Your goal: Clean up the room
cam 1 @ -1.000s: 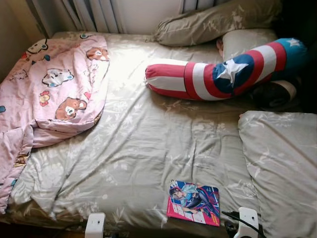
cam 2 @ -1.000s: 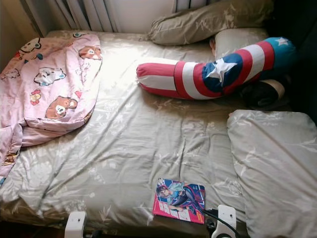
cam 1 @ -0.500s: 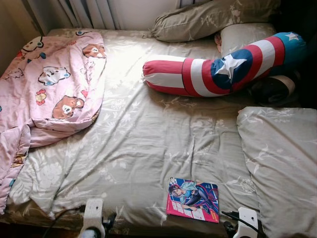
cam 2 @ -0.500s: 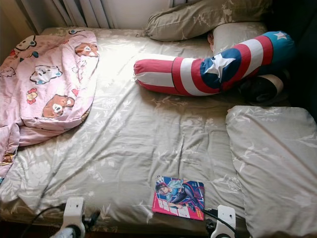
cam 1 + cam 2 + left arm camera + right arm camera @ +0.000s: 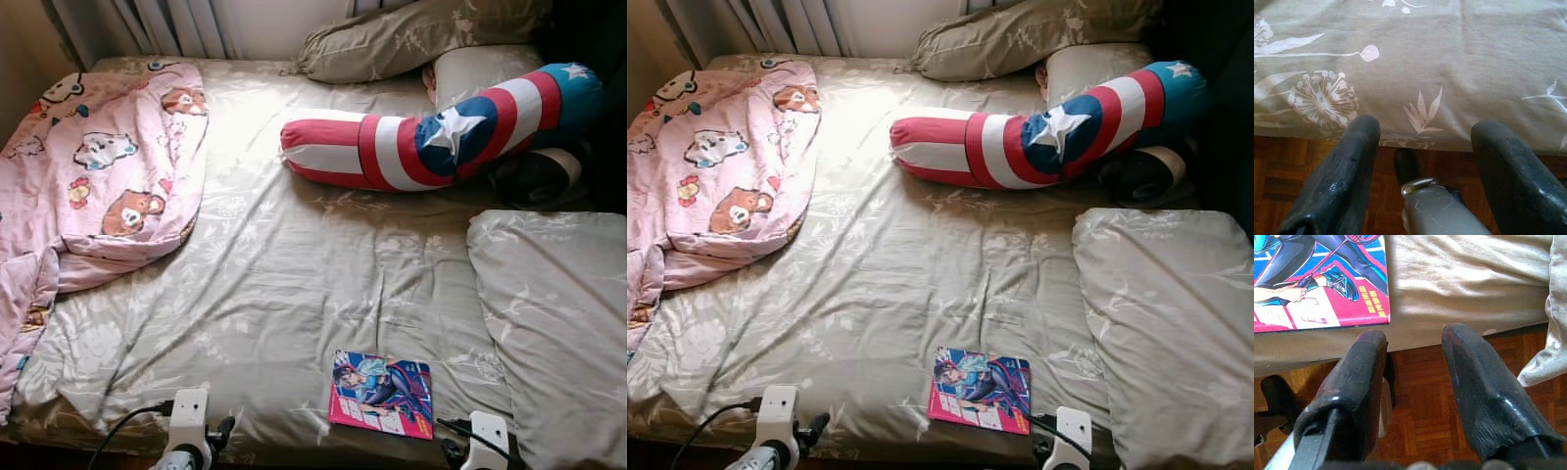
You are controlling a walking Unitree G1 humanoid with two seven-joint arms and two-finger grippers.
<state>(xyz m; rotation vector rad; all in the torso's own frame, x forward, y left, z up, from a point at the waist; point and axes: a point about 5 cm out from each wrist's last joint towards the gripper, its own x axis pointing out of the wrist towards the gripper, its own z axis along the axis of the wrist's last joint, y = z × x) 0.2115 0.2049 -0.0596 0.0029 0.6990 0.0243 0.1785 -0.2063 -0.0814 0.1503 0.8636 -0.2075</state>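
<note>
Left hand, black fingers spread apart and empty, at the edge of a grey-green floral bedsheet above wooden parquet floor.

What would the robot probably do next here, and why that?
Probably ease the right gripper forward and up toward the comic book. The book lies loose on the bed sheet at the near edge, just beyond that gripper's open fingers, which are level with the bed's edge above the wooden floor. The left gripper faces bare sheet.
</note>
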